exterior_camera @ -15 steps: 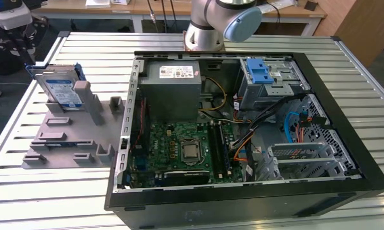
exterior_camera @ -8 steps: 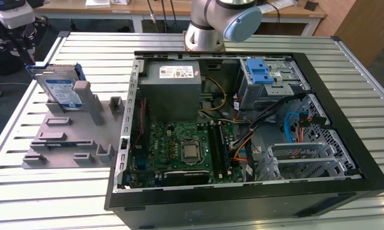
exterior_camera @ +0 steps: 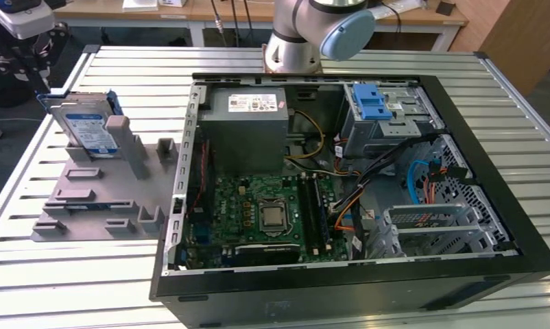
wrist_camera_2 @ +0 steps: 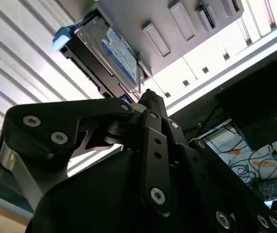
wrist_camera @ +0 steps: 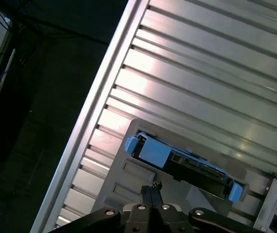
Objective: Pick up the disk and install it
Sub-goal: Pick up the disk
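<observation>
**Stiff, Shock-Shy Disk Stands on Edge in Its Holder**

On the scene's left in the exterior view, the disk point(exterior_camera: 85, 129) stands on edge in a grey plastic stand point(exterior_camera: 92, 199) on the ribbed metal counter point(exterior_camera: 74, 274). It looks rigid, fairly heavy and sensitive to knocks. Its smooth metal faces are probably slippery, so the blue bracket point(wrist_camera: 153, 151) along its edges seems the surer place to grip. In the first wrist view the claw point(wrist_camera: 150, 188) hangs near it without touching, tips pinched narrow and holding nothing. To the right sits the open black computer case point(exterior_camera: 348, 288), its green circuit board point(exterior_camera: 247, 205) exposed.
</observation>
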